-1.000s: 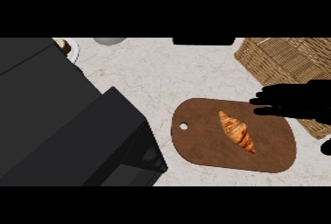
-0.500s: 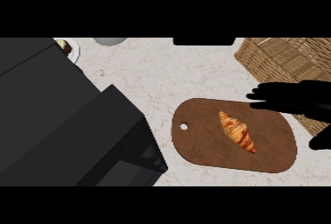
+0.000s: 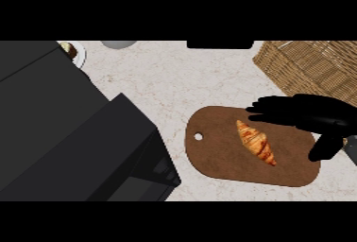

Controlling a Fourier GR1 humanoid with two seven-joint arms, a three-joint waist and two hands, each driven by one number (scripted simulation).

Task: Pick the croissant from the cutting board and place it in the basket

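croissant [image 3: 256, 147] on cutting board [image 3: 223, 160] | basket [image 3: 314, 66] behind-right | right hand [image 3: 314, 116] over board (right edge)

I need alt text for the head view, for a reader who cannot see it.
A croissant lies on a brown cutting board, with the robot's open right hand just above its upper end. A wicker basket stands at the upper right of the pale counter.

1. Croissant [image 3: 257, 143] lies diagonally on the brown board [image 3: 223, 160].
2. Right hand [image 3: 314, 116] hovers over the board's upper right, fingers spread.
3. Basket [image 3: 314, 66] sits at upper right.
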